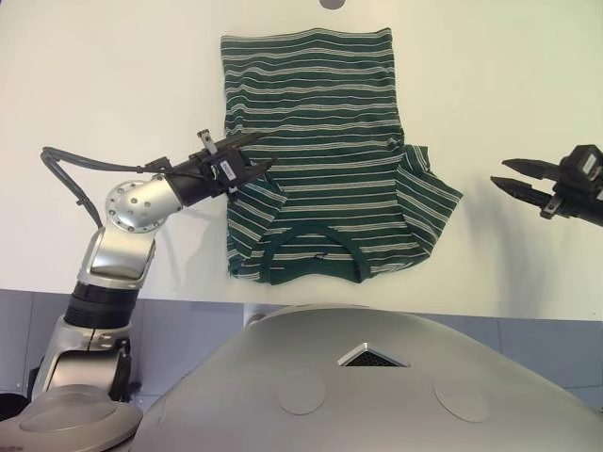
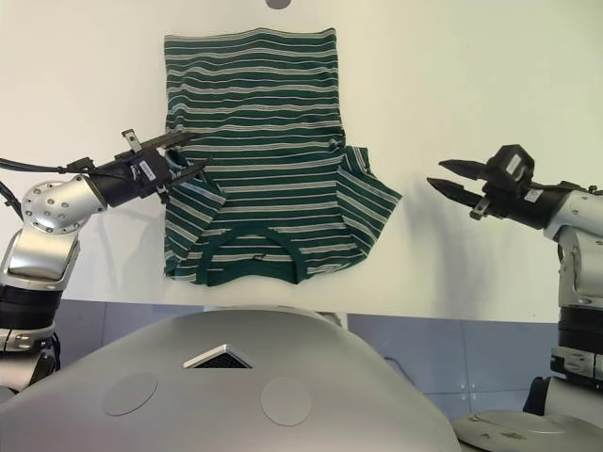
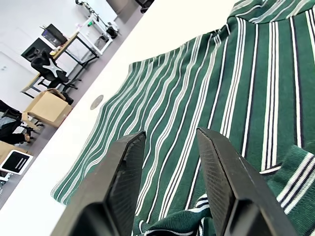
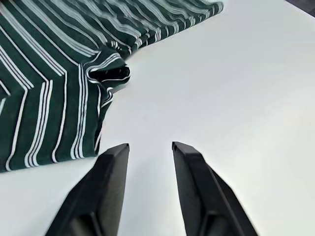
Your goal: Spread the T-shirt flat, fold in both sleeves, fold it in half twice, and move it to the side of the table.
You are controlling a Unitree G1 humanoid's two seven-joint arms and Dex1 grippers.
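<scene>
On a white worktop [image 1: 94, 56], close to its near edge, the collar [image 1: 317, 247] of a dark green T-shirt [image 1: 320, 132] w/ white stripes points toward the robot. The garment lies lengthwise at the worktop's centre, body mostly flat. Just beyond the collar, the sleeve on the robot's L side [image 1: 252, 205] is turned in over the shirt's body, fabric bunched a little. The R sleeve [image 1: 430, 193] sticks out sideways, rumpled, w/ a small fold where it meets the body. L pincer [image 1: 263, 152] sits at the shirt's L edge, right above the turned-in sleeve, fingers spread apart & gripping nothing, striped cloth showing beneath the gap. Whether the tips touch the fabric can't be told. R pincer [image 2: 438, 173] hangs over bare worktop off the R sleeve, clear of the cloth, fingers likewise released & empty. Farther back, the hem [image 1: 306, 36] runs straight across. Past it, a small grey disc [image 1: 332, 3] is set in the worktop.
</scene>
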